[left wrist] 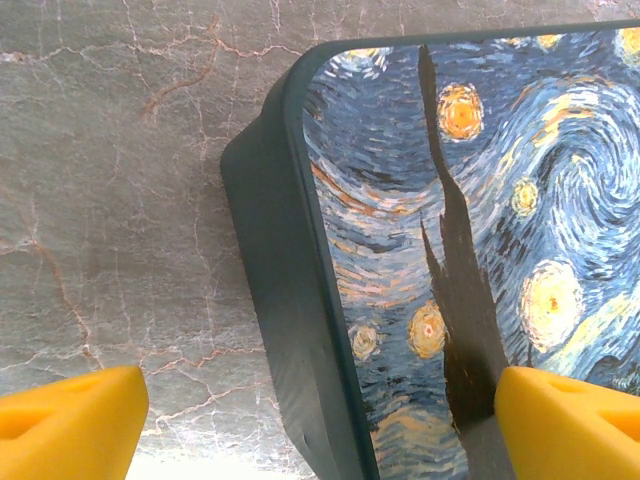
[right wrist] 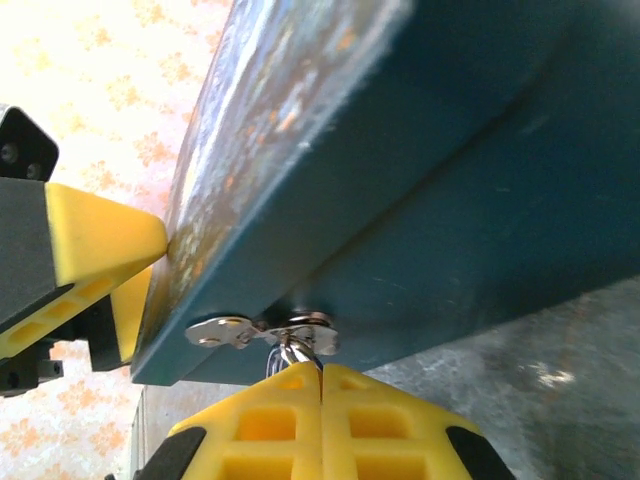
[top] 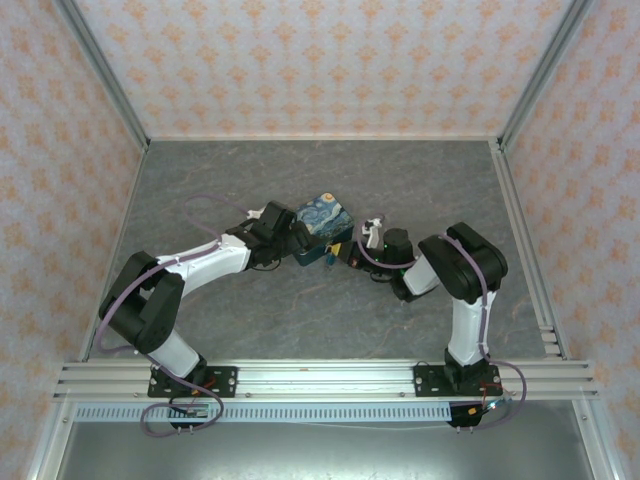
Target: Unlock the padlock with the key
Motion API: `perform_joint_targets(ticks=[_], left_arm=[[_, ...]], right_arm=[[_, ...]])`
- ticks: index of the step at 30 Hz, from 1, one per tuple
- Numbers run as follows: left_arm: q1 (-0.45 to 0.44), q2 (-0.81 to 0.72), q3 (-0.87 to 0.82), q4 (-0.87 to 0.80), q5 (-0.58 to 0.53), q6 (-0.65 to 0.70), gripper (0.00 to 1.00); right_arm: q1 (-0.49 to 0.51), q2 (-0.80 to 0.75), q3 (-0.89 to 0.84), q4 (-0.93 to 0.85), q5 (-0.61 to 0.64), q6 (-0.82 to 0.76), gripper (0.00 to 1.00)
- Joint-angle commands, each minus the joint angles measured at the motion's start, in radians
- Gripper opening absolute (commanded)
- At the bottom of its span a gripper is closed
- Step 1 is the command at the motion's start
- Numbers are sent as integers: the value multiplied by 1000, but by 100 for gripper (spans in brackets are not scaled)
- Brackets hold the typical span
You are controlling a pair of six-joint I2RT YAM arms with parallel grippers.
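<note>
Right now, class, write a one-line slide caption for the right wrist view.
Right gripper, shut, at the metal latch on the blue box.

Starry-night box (left wrist: 480, 230) on marbled table (left wrist: 120, 200), its edge between wide-apart yellow pincer fingertips (left wrist: 70, 425).

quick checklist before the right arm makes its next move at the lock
1. Right gripper jaws shut: ok.
2. Silver loop below the hasp pinched between them: cannot tell.
3. Left gripper jaws open astride the box wall: ok.
4. One left gripper finger over the lid: ok.
5. Key seated in padlock: cannot tell.
</note>
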Motion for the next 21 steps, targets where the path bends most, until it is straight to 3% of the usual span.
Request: perform_joint_targets(ticks=[1,10,21], left_arm=[[-10,4,-24,-78,-39,-3,90],[-18,-4,-38,-78,-40,-6,90],[-36,9,-37,-73,-44,-15,90]], right_arm=[[-15,-31,-22,18,59,9,0],[-20,-12,-38,135,97,111,0],[-8,-46,-54,219,262,278,0]])
